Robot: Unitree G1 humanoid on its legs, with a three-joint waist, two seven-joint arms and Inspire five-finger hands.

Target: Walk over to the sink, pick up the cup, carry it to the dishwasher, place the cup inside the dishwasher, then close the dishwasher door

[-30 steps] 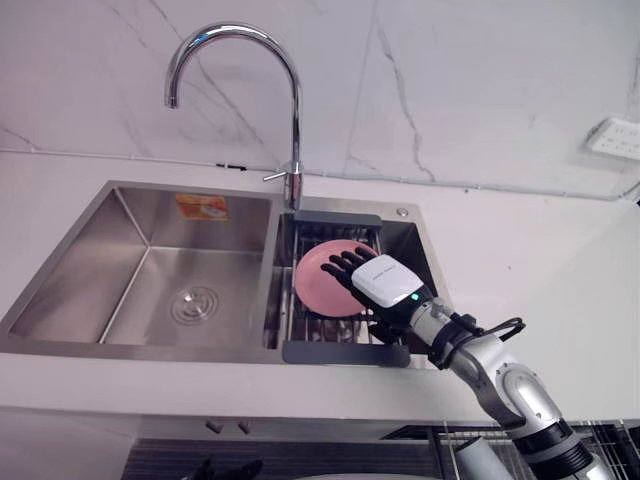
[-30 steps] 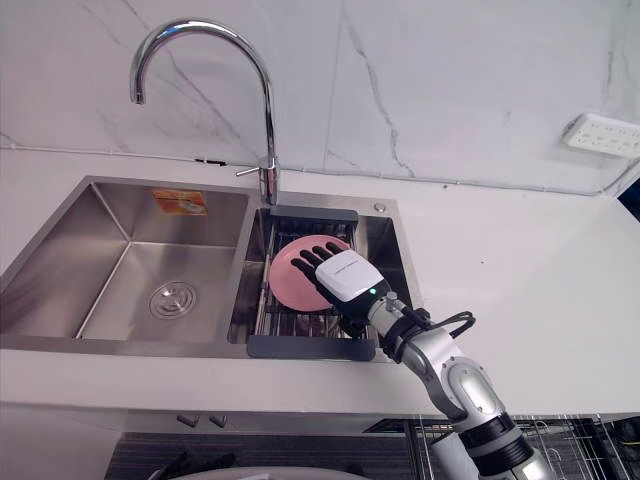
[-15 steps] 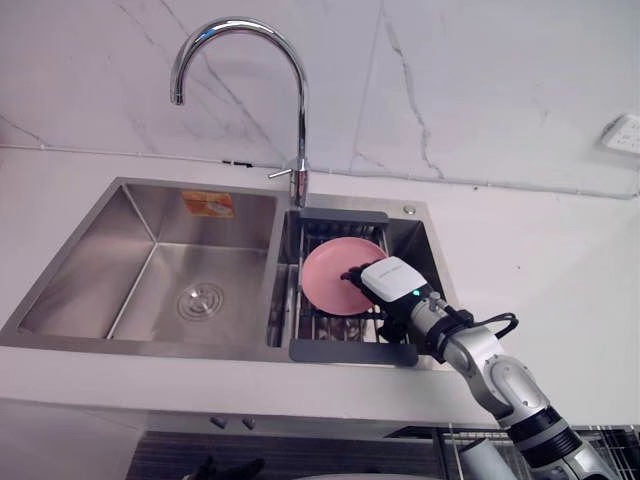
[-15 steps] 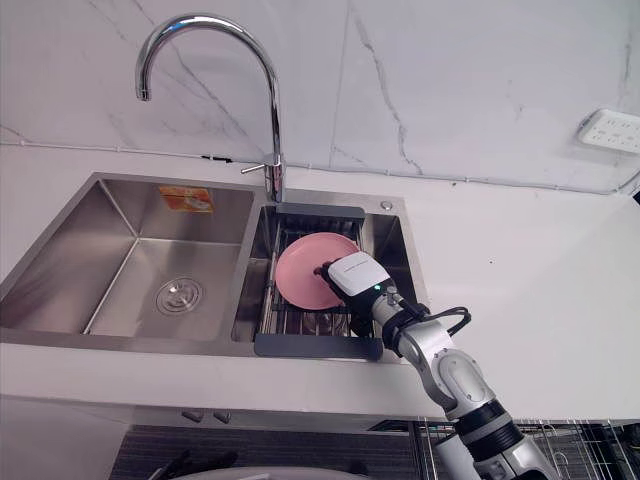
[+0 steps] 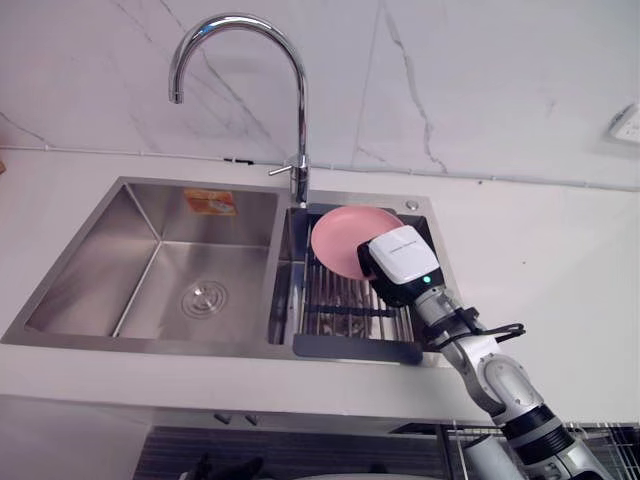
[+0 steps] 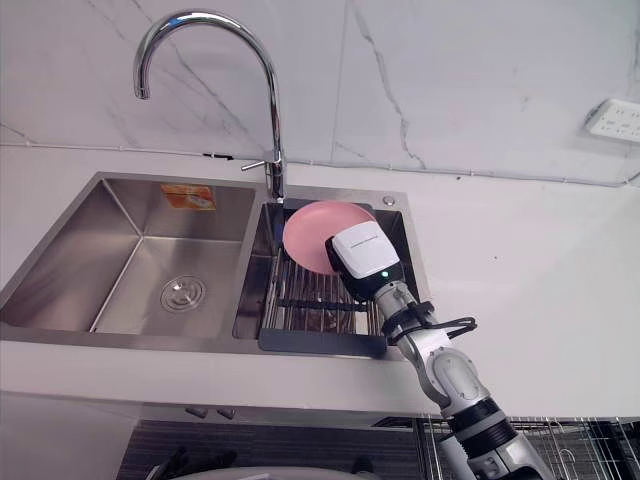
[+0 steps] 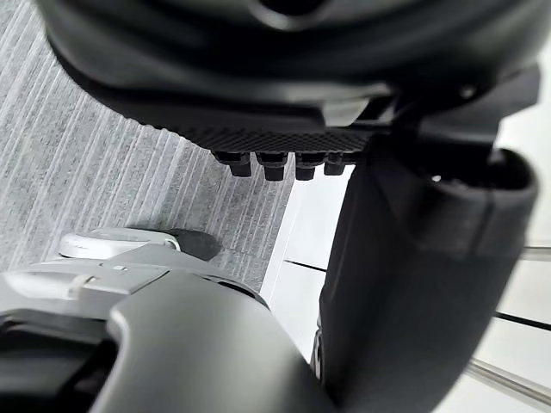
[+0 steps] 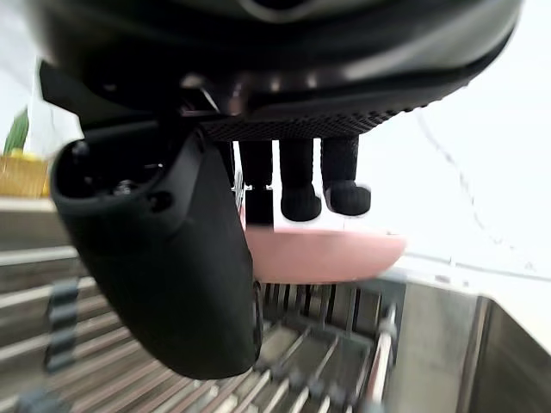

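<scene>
Right hand pinching pink plate at rim between thumb and fingers, holding it tilted, rack lying below hand. Plate probably handling light, stiff, slick, breakable; rim pinch suiting it.

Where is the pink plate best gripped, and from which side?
Probably at its rim, from the robot's right: the plate is thin and stands tilted over the rack, so thumb and fingers can pinch both faces, as the right hand does.

plate over rack, R basin, faucet behind
</scene>
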